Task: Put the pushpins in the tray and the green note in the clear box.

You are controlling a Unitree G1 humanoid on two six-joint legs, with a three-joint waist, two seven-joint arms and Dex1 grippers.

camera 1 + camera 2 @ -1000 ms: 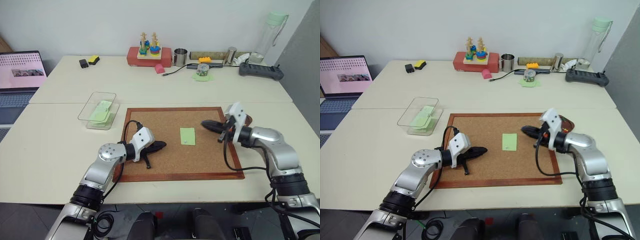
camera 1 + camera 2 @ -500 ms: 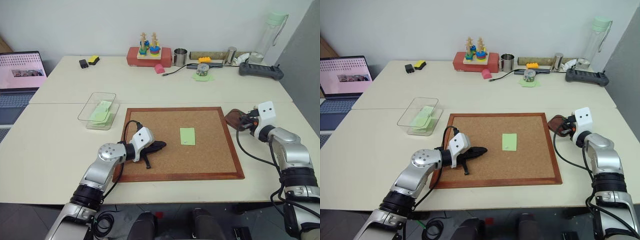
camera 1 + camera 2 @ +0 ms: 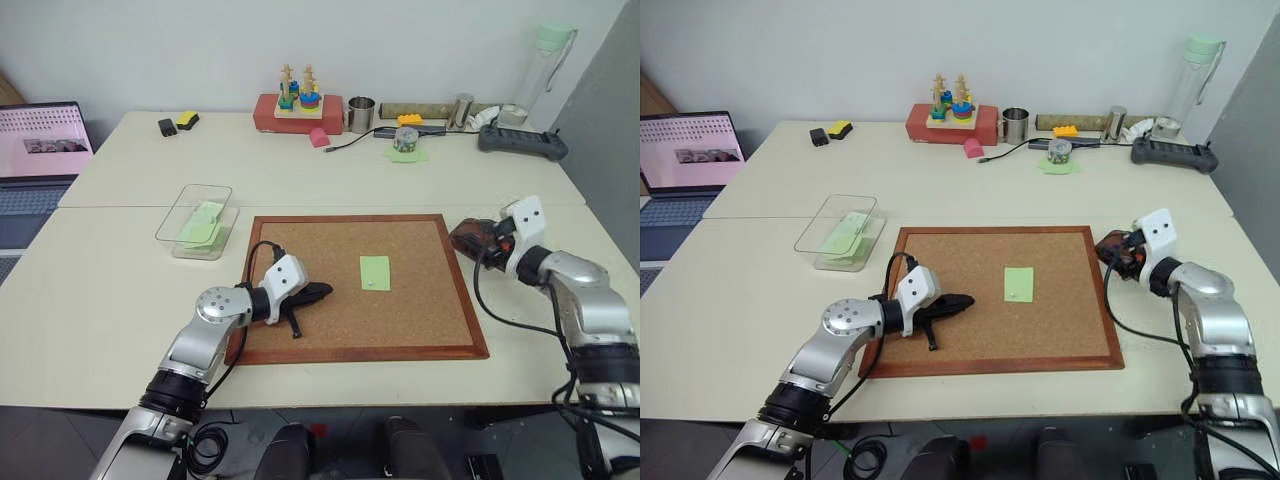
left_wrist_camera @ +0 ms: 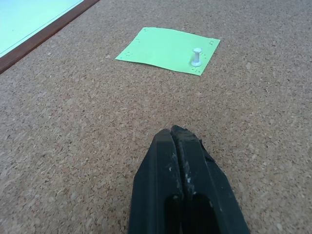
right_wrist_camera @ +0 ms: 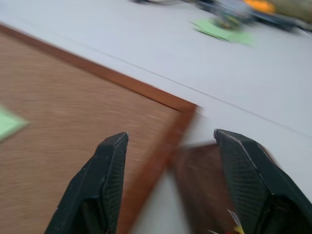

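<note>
Right gripper (image 5: pixel 168 187) agape over tray (image 3: pixel 470 238)

It looks like a lab or office: pale tables (image 3: pixel 120 290), a laptop (image 3: pixel 35 160), a power strip (image 3: pixel 522 141), toys and cables by the wall

Cream table (image 3: pixel 120 290) — cork board (image 3: pixel 340 300) centre, clear box (image 3: pixel 196 221) left, tray (image 3: pixel 470 238) right.

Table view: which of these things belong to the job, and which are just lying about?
Job:
green note, held by a white pin
clear box
tray
cork board

Lying about:
laptop
stacking toy
metal cup
bottle
</note>
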